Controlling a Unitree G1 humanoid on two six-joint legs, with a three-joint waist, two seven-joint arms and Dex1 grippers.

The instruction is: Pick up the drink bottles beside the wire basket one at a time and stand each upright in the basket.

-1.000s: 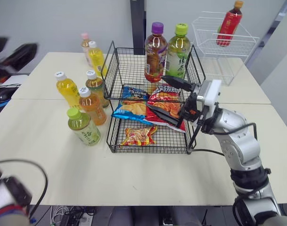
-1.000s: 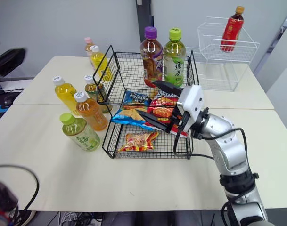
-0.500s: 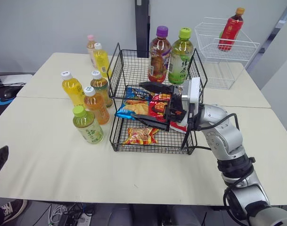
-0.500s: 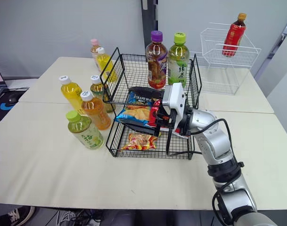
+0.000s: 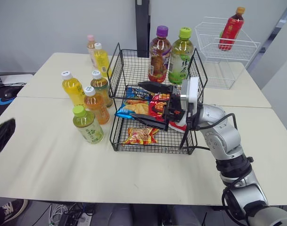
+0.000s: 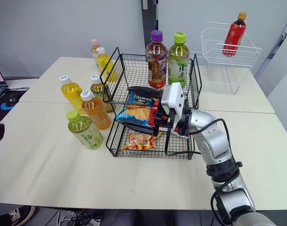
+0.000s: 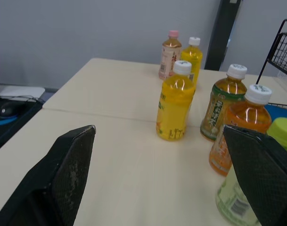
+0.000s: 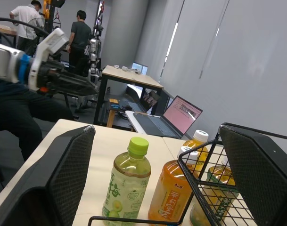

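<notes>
The black two-tier wire basket [image 5: 116, 70] stands mid-table. A purple-capped bottle [image 5: 159, 54] and a green-capped bottle [image 5: 180, 56] stand upright in its upper tier. Several bottles stand to its left: a pale green one [image 5: 87, 125], an orange one [image 5: 96, 104], a yellow one [image 5: 72, 88], an amber one [image 5: 101, 87], and two farther back [image 5: 100, 57]. My right gripper [image 5: 136, 101] is open, reaching leftward across the basket's front and holding nothing. My left gripper [image 7: 158, 132] is open and empty, facing the bottles from the left; one of its fingers [image 5: 3, 134] shows at the table's left edge.
Snack bags [image 5: 139, 135] lie in the basket's lower tier. A white wire basket [image 5: 214, 47] holding a red bottle [image 5: 229, 28] sits at the back right. A laptop and mouse [image 5: 2, 89] rest on a side desk to the left. People stand far off [image 8: 79, 40].
The camera shifted. My right gripper has moved left across the basket front, then held still. My left gripper's finger has come down along the table's left edge.
</notes>
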